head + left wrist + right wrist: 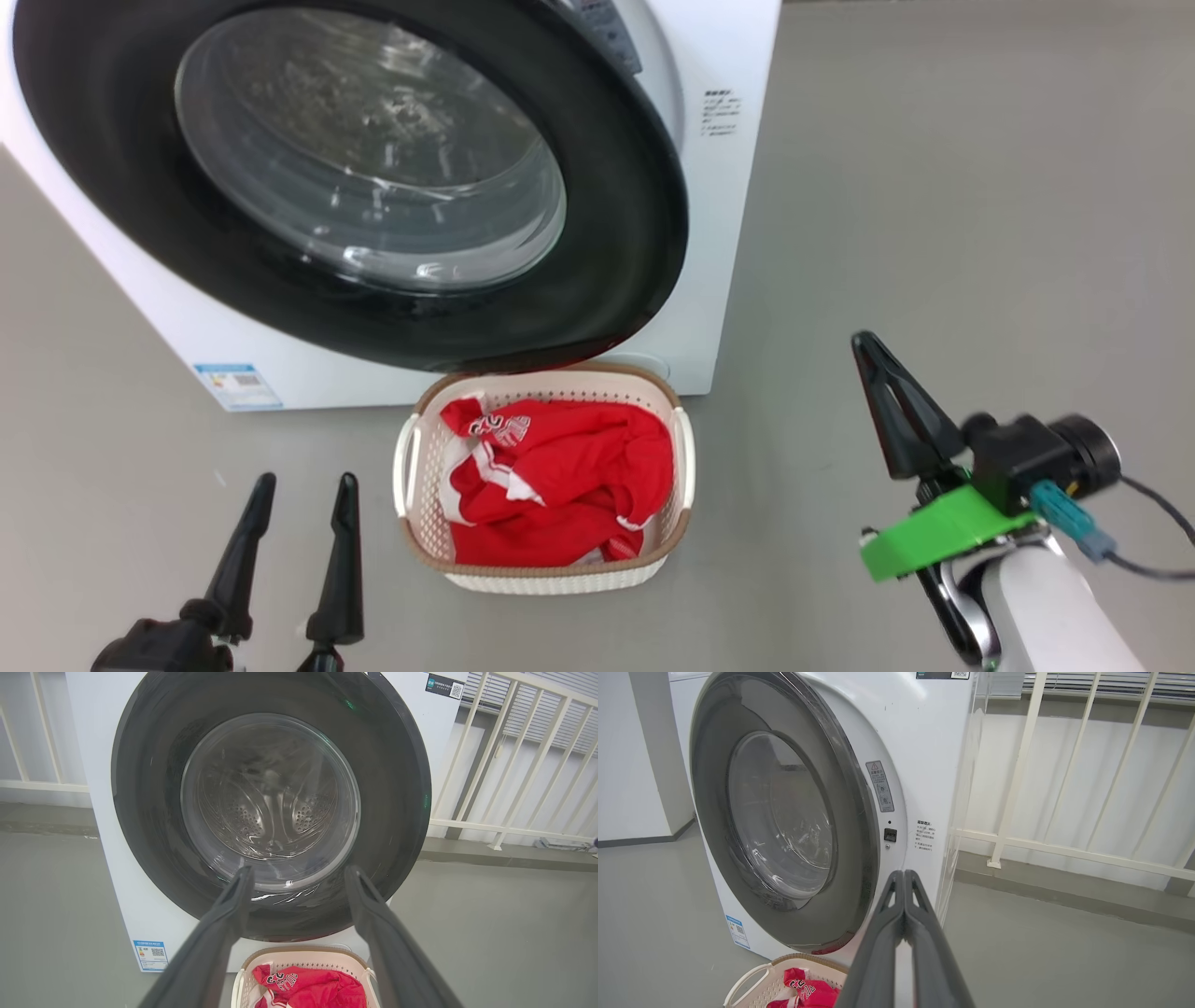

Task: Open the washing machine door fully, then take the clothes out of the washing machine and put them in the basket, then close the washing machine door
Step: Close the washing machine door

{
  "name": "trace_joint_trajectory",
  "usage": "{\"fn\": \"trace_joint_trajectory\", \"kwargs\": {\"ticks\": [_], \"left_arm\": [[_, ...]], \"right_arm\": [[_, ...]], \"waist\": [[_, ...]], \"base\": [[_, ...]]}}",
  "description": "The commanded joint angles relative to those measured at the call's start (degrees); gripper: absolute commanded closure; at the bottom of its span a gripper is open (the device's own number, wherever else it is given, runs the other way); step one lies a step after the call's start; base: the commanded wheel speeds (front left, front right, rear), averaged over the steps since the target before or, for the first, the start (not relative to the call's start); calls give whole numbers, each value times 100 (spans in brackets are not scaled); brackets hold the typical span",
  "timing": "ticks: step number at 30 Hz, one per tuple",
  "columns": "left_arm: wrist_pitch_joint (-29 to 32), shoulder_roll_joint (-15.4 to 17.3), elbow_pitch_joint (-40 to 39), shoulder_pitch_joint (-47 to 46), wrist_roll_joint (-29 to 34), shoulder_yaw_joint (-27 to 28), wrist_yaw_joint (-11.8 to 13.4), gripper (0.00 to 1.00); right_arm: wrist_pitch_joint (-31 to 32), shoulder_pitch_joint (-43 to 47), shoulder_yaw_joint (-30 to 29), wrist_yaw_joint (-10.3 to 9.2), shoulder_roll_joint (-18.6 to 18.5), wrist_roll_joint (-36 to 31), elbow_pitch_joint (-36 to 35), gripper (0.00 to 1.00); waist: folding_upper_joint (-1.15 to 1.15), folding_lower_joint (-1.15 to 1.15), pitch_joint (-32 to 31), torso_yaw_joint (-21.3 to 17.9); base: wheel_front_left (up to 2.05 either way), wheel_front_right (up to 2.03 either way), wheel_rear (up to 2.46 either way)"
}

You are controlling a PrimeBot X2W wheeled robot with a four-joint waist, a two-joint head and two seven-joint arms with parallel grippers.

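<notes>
Head view looks down on the washing machine door [373, 159], a wide glossy black rim around a bulging clear glass bowl; through the glass in the left wrist view the studded steel drum [271, 807] shows dimly; in the right wrist view the door's right edge seems to stand a little off the front of the white washing machine [733, 233], with a warning label [879, 787] and a small dark latch socket [890, 834] showing beside it. The clothes [569, 485], bright red with white trim and white lettering, lie bunched in the basket [546, 581], a cream perforated tub with a brown rim and white side handles; it sits on the floor just in front of the machine, below the door's lower edge. The left gripper [306, 485] hangs low at the basket's left, its fingers [224, 924] spread wide and pointing toward the door. The right gripper [868, 353] is raised at the basket's right, well apart from it, fingers [896, 914] pressed together and holding nothing; behind them sit a green bracket [934, 532], a cable [1158, 509] and the pale forearm [1055, 607]. The floor [934, 187] is plain grey; a blue-edged sticker [238, 385] marks the machine's lower corner; a white railing [1041, 844] runs before a pale wall to the machine's right.
</notes>
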Motion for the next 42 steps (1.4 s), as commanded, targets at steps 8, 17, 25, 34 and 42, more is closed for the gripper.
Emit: {"fn": "trace_joint_trajectory", "kwargs": {"ticks": [8, 17, 25, 34, 42], "left_arm": [[-46, -90, -302, -433, 57, 153, 13, 0], [-46, -224, -292, -672, 62, 121, -64, 0], [-46, -334, -254, -853, 109, 103, -180, 0], [-46, -428, -222, -1007, 181, 72, -315, 0], [-46, -471, -289, -1245, 294, 57, -421, 0]], "right_arm": [[-37, -1101, 829, 26, -387, 278, 344, 100], [8, -1984, 1667, 26, -714, 818, 645, 100], [44, -2692, 2103, 26, -973, 1058, 854, 100], [18, -3219, 2028, 26, -1118, 1103, 1074, 100], [-14, -3689, 1689, 26, -1185, 1133, 1411, 100]], "waist": [[0, 0, 508, 413], [0, 0, 937, 808], [0, 0, 1316, 1132], [0, 0, 1597, 1319], [0, 0, 1864, 1422]], "base": [[0, 0, 0], [0, 0, 0], [0, 0, 0], [0, 0, 0], [0, 0, 0]]}}
